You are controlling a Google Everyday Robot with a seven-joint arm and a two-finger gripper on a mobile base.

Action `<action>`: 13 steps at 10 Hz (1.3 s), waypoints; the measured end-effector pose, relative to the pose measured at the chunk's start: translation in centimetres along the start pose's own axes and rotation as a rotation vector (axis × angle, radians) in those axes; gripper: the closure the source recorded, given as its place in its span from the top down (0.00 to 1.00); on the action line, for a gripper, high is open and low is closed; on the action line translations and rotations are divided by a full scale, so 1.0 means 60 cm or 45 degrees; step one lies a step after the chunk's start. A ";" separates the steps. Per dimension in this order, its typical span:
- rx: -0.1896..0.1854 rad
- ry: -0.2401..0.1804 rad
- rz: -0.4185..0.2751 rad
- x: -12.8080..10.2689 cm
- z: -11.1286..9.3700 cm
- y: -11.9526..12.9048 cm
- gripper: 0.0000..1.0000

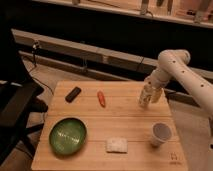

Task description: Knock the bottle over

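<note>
Bottle (145,96) stood right at the gripper (152,92), near the table's (130,125) far right edge, tilted slightly. Nearer than the gripper sat a white cup (160,134). A hard shove could send the bottle off the edge. It looked slim, pale and translucent. Gripper state: I couldn't tell.

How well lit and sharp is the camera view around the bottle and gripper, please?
Camera view: warm light on the wooden table, dark background; soft blur throughout. The slim translucent whitish plastic bottle blends with the pale gripper at the table's far right edge, so their contact is unclear.
</note>
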 end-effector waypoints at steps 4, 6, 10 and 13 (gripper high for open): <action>-0.035 0.019 0.012 0.012 -0.009 0.038 0.80; -0.050 0.036 0.029 0.026 -0.017 0.060 0.80; -0.006 0.063 0.047 0.041 -0.064 0.075 0.80; 0.025 0.048 0.049 0.039 -0.072 0.064 0.80</action>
